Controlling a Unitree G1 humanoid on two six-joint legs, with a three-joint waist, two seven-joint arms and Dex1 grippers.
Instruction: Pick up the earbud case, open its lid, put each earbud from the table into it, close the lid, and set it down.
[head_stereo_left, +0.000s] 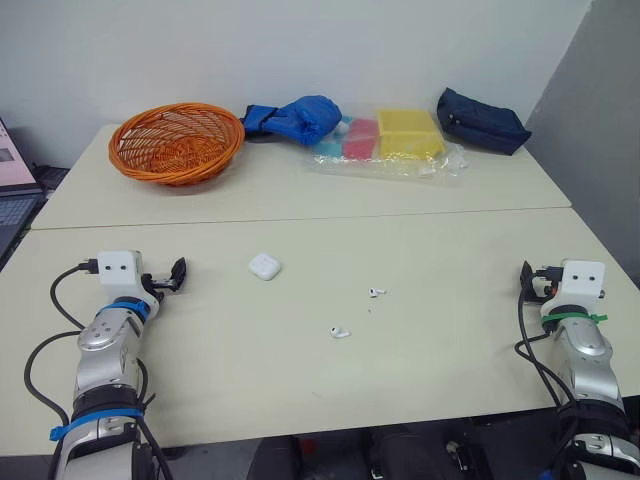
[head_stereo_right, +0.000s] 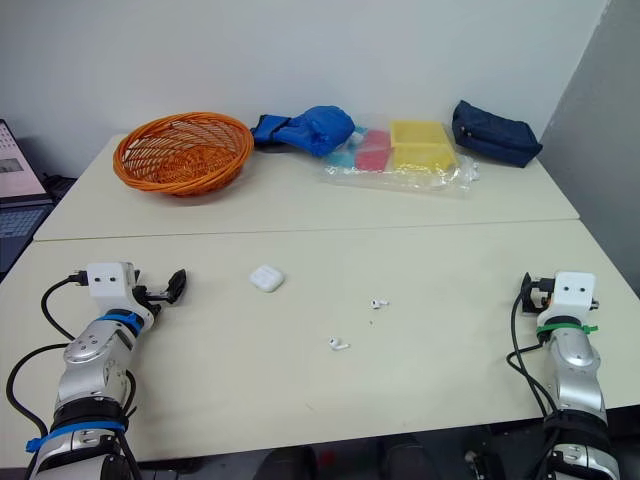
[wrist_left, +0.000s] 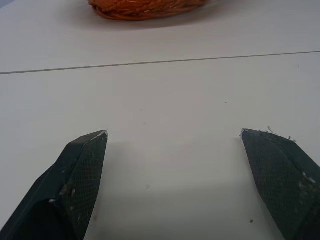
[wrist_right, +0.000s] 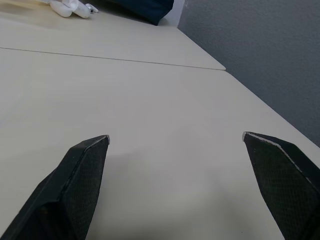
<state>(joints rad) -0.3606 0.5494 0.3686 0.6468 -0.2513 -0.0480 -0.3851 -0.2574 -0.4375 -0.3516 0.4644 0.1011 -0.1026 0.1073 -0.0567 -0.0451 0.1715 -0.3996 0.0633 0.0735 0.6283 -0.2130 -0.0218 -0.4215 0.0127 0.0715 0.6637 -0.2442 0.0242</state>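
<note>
On table (head_stereo_left: 450, 360), earbud case (head_stereo_left: 264, 266) right of left pincer (head_stereo_left: 179, 274), apart; right pincer (wrist_right: 175, 136) far; both agape.

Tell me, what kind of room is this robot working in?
Probably an office or lab workroom: two plain cream tables pushed together against a bare white wall, an open laptop off to the left, and a woven orange basket.

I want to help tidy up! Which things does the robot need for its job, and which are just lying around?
Needed: earbud case; nearer earbud; farther earbud.
Just lying about: orange basket; blue bundle; yellow box; navy pouch.
</note>
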